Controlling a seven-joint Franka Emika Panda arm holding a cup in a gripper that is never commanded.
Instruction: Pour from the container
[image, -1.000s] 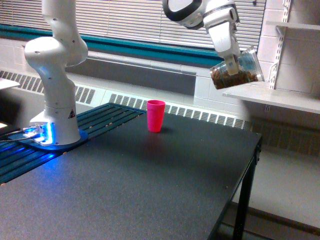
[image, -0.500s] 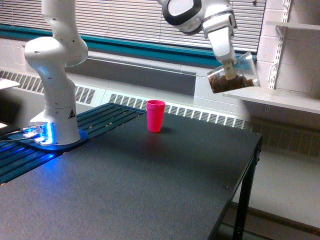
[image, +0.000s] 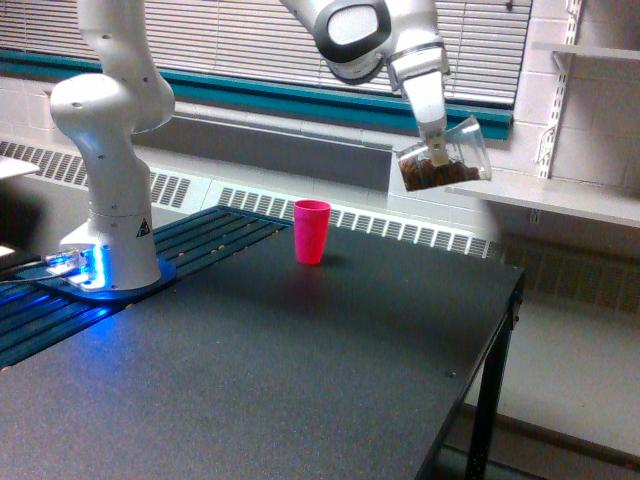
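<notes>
Pincer (image: 437, 152) clamped on tilted container (image: 447, 158).

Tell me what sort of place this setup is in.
Probably a lab or workshop room in an institutional building. A white robot arm is bolted onto a black table, painted block walls carry a bracketed wall shelf, and a long baseboard radiator runs under blinds-covered windows.

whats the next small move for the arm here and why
Probably carry the clear cup further toward the exterior view's left until it sits above the pink cup. The end effector holds it tilted, high and well off to the exterior view's right of the pink cup, with the brown bits inside, so tipping further now would likely spill onto the black table.
</notes>
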